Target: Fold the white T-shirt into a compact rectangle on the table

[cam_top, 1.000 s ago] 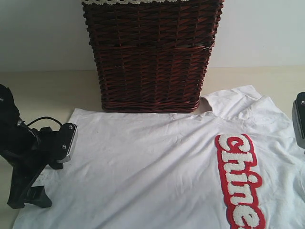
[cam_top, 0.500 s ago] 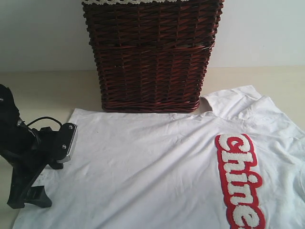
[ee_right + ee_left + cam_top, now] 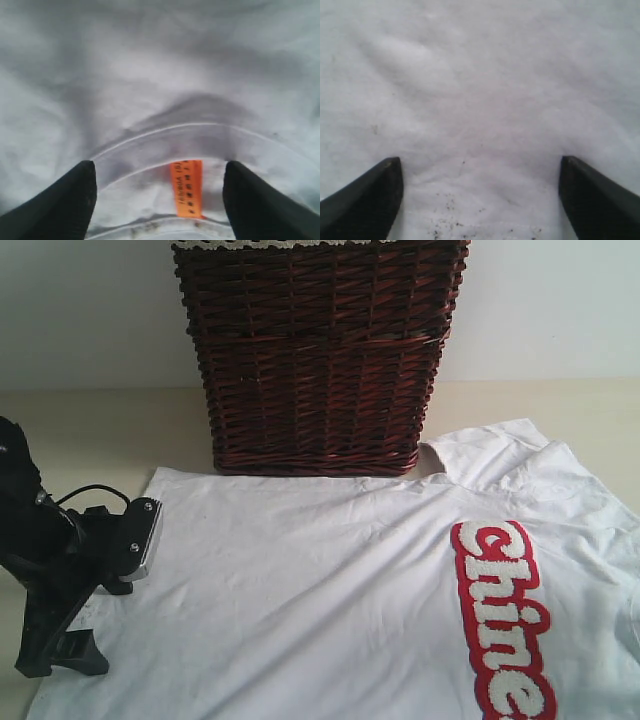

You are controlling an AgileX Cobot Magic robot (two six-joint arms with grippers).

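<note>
The white T-shirt [image 3: 300,580] lies spread flat on the table [image 3: 100,430], its red band with white letters [image 3: 505,620] at the right. My left arm [image 3: 55,570] stands over the shirt's left edge. In the left wrist view my left gripper [image 3: 480,162] is open, its fingers wide apart just above plain white cloth [image 3: 480,90] with dark specks. My right gripper [image 3: 159,165] is out of the exterior view. In the right wrist view it is open over the neckline, with the orange neck tag [image 3: 187,189] between its fingers. Neither gripper holds anything.
A tall dark wicker basket [image 3: 315,360] with a lace-trimmed liner stands at the back, touching the shirt's far edge. Bare beige tabletop shows to its left and right. A pale wall rises behind.
The black part of my right arm at the exterior view's right edge has moved out of frame. The left arm and the shirt have not moved.
</note>
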